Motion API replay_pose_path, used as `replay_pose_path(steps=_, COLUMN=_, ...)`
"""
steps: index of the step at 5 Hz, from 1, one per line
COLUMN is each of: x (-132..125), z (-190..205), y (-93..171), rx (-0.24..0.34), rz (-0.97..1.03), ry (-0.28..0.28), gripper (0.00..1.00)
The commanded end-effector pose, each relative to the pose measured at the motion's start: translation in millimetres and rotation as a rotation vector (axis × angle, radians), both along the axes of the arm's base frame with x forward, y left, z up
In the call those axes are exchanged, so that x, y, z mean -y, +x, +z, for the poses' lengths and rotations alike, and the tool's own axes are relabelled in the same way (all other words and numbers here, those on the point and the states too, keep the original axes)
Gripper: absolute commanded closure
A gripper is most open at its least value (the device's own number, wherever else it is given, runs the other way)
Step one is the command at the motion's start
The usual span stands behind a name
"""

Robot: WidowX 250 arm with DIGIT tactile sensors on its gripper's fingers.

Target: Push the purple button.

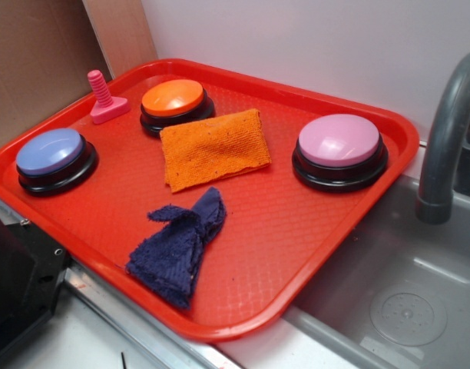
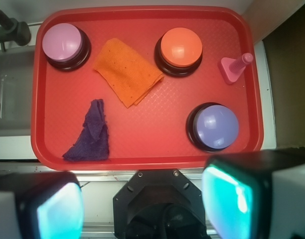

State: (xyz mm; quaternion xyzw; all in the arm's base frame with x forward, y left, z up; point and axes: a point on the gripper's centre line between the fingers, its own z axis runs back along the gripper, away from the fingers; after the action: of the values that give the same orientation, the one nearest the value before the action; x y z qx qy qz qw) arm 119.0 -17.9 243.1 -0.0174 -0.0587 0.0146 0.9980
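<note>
The purple button [image 1: 51, 154], a periwinkle dome on a black base, sits at the left end of the red tray [image 1: 243, 307]. In the wrist view it lies at the lower right [image 2: 215, 127]. My gripper [image 2: 147, 199] is high above the tray's near edge, its two fingers [image 2: 242, 199] far apart with nothing between them. It is open and well away from the button. The gripper does not show in the exterior view.
On the tray are an orange button [image 1: 172, 98], a larger pink-lilac button [image 1: 339, 142], an orange cloth [image 1: 213, 147], a dark blue cloth [image 1: 180, 244] and a pink screw-shaped toy [image 1: 104, 100]. A grey sink [image 1: 404, 307] with a faucet [image 1: 446, 138] lies to the right.
</note>
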Motion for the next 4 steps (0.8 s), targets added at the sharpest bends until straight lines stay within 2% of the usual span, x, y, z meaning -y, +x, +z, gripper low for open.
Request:
replay_pose_path(steps=1, x=0.0, z=0.0, y=0.0, rx=0.0, rz=0.0, ry=0.0, gripper=0.0)
replay_pose_path(steps=2, x=-45.8, z=-16.5, y=23.6, rx=0.0, rz=0.083, ry=0.091, gripper=0.0)
replay_pose_path(steps=3, x=-85.0, z=-50.2, y=32.6, rx=-0.023, rz=0.065, ry=0.097, gripper=0.0)
replay_pose_path(steps=4, x=-104.2, z=-81.9, y=34.6, rx=-0.044, rz=0.013, ry=0.105, gripper=0.0)
